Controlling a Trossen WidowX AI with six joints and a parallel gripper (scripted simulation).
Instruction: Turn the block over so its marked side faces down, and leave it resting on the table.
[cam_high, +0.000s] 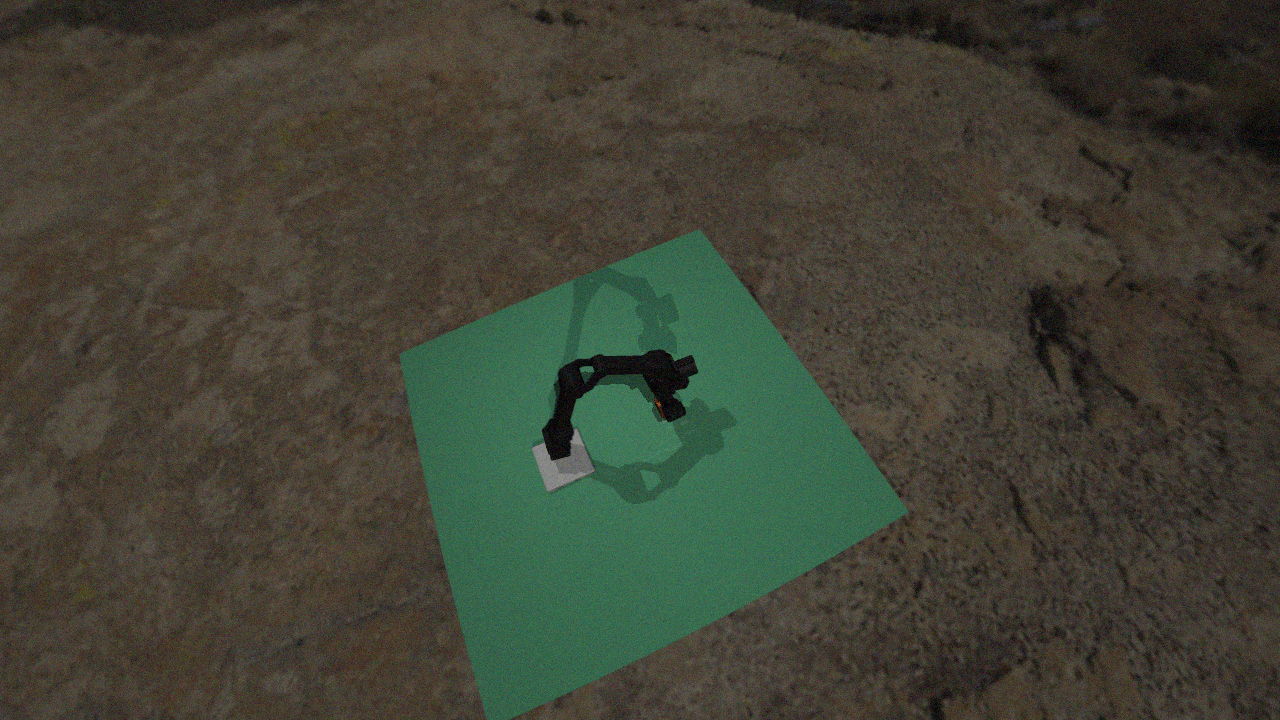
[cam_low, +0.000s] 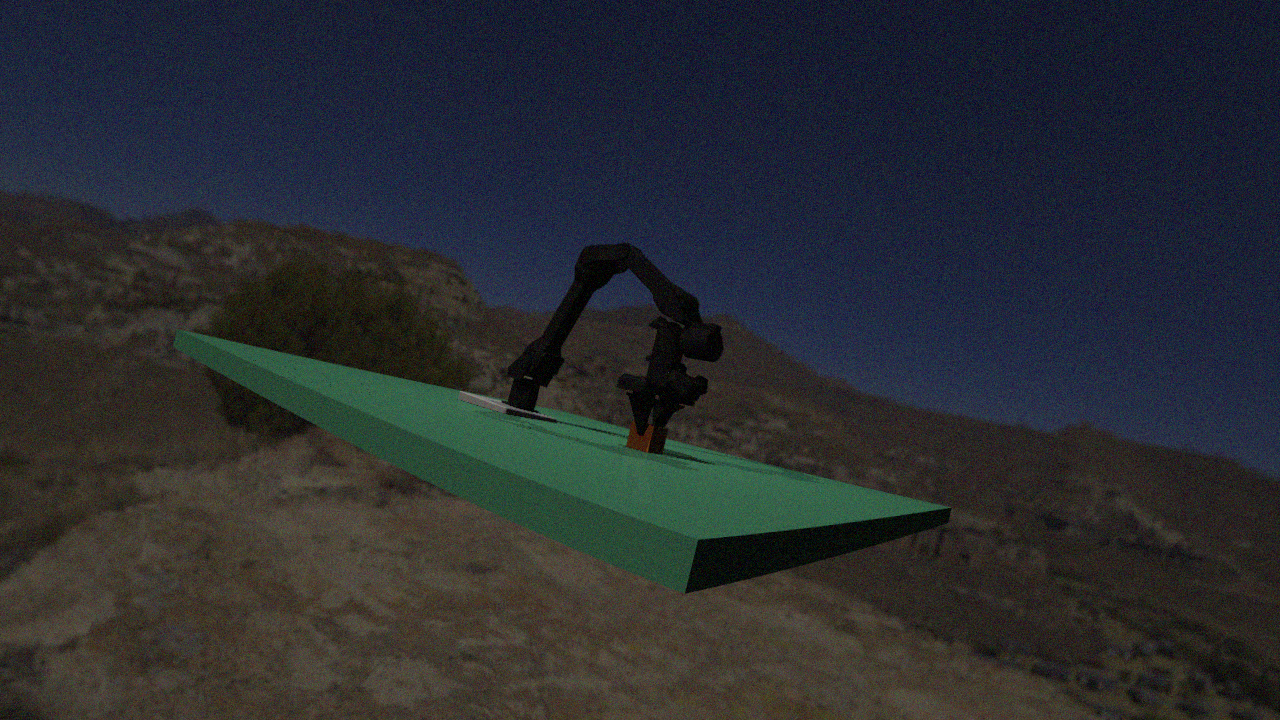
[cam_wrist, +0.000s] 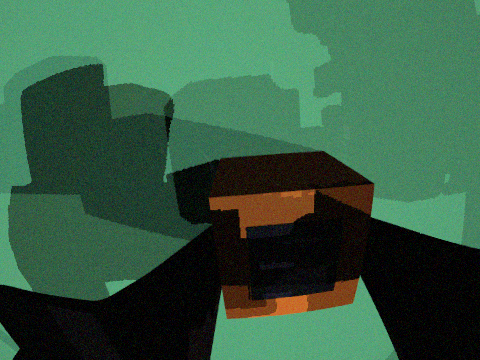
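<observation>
Gripper (cam_high: 664, 411) (cam_low: 650, 429) (cam_wrist: 284, 231) is pinching the orange block (cam_high: 659, 405) (cam_low: 640, 439) (cam_wrist: 272, 210), my two fingers pressing on opposite sides. The block is sitting upright on the green table (cam_high: 716, 546) (cam_low: 537, 465) (cam_wrist: 175, 30), its dark square marking (cam_wrist: 295, 287) facing up toward my wrist camera.

Step in hand, as I am judging it: securing the grasp; the turn is still lacking. Next move is calling for a straight lift with enough clearance for the corners, then a wrist rotation to bring the marking under, and a gentle set-down. A shallow grip could be letting the block slip while turning.

Further out, my arm (cam_high: 617, 364) (cam_low: 571, 311) is arching back to the pale base plate (cam_high: 572, 480) (cam_low: 483, 400).

View comparison: wrist view is showing the marking, which I am not making out in the other two. Exterior view is showing the block's lower edge meeting the table; top view is mostly hiding the block behind my gripper.
</observation>
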